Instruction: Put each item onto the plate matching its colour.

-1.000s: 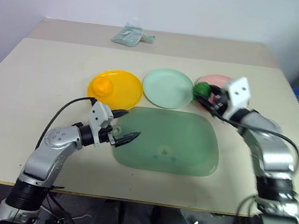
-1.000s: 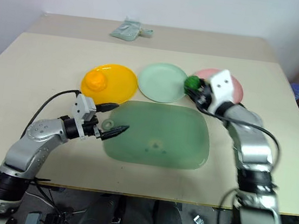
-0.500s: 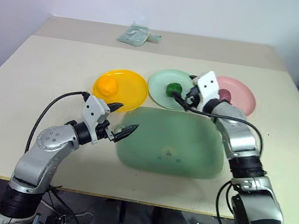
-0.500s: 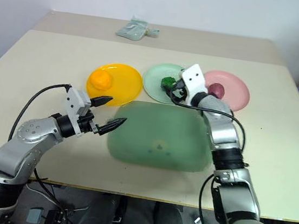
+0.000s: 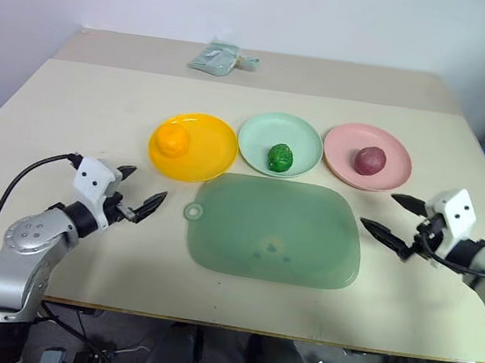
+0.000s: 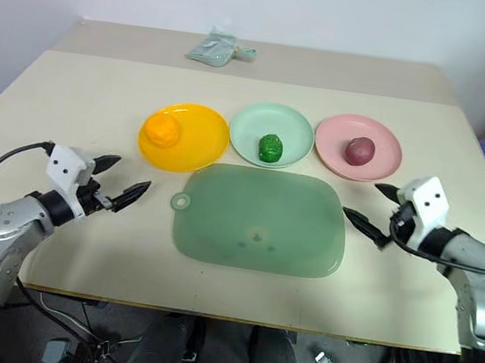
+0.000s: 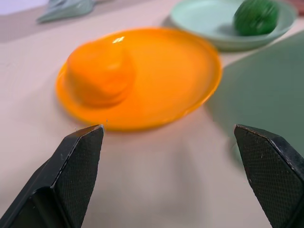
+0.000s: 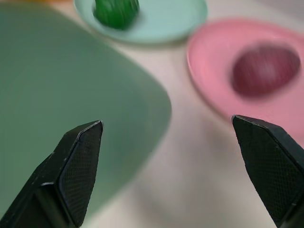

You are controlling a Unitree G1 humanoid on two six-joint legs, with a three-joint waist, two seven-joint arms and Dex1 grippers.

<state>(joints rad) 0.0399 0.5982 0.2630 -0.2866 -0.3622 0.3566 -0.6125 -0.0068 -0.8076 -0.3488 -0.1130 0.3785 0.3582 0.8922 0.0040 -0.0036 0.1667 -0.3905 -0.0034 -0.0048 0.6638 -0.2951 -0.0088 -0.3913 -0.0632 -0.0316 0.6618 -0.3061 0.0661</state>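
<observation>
Both grippers hang wide open and empty, left gripper (image 5: 138,195) at lower left, right gripper (image 5: 389,217) at lower right, while orange ball (image 5: 171,140), green ball (image 5: 280,157) and purple-red ball (image 5: 369,160) sit on yellow plate (image 5: 210,155), mint plate (image 5: 257,136) and pink plate (image 5: 343,154) mid-frame.

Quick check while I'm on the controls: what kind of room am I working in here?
Probably a lab or test room rather than a kitchen: a bare beige table against a plain white wall, set with toy fruit on three coloured plastic plates and a green mat.
</observation>
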